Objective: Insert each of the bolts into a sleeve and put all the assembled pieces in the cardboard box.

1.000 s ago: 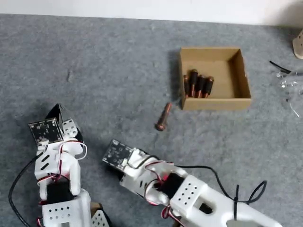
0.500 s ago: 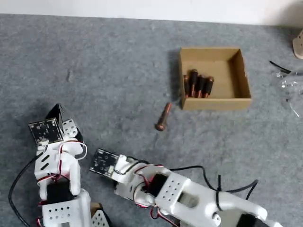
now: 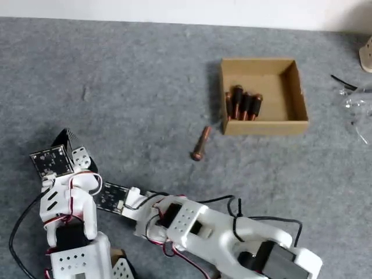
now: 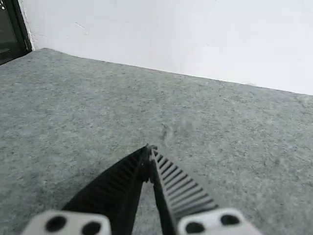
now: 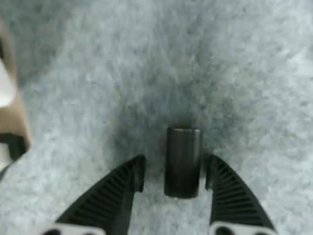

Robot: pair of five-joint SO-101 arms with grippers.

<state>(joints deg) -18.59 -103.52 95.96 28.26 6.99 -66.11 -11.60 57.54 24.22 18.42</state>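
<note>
1. Now my right gripper (image 5: pixel 174 169) stands open and empty, astride the sleeve (image 5: pixel 183 161), which lies between its fingers, long axis running along them.
2. My left gripper (image 4: pixel 149 152) is closed on nothing.

You have a grey table (image 3: pixel 116 87), box (image 3: pixel 264 127) on it, loose bolt (image 3: pixel 201 143) just beside the box, black sleeve (image 5: pixel 183 161) too.

sleeve (image 5: pixel 183 161): on the surface (image 3: pixel 145 87), between the right fingers (image 5: pixel 122 188).
bolt (image 3: pixel 201 143): on the surface, well right of the left fingers (image 4: pixel 171 178), just before the cardboard box (image 3: pixel 264 127).
assembled pieces (image 3: pixel 243 103): 4, side by side in the cardboard box, beyond the bolt.
</note>
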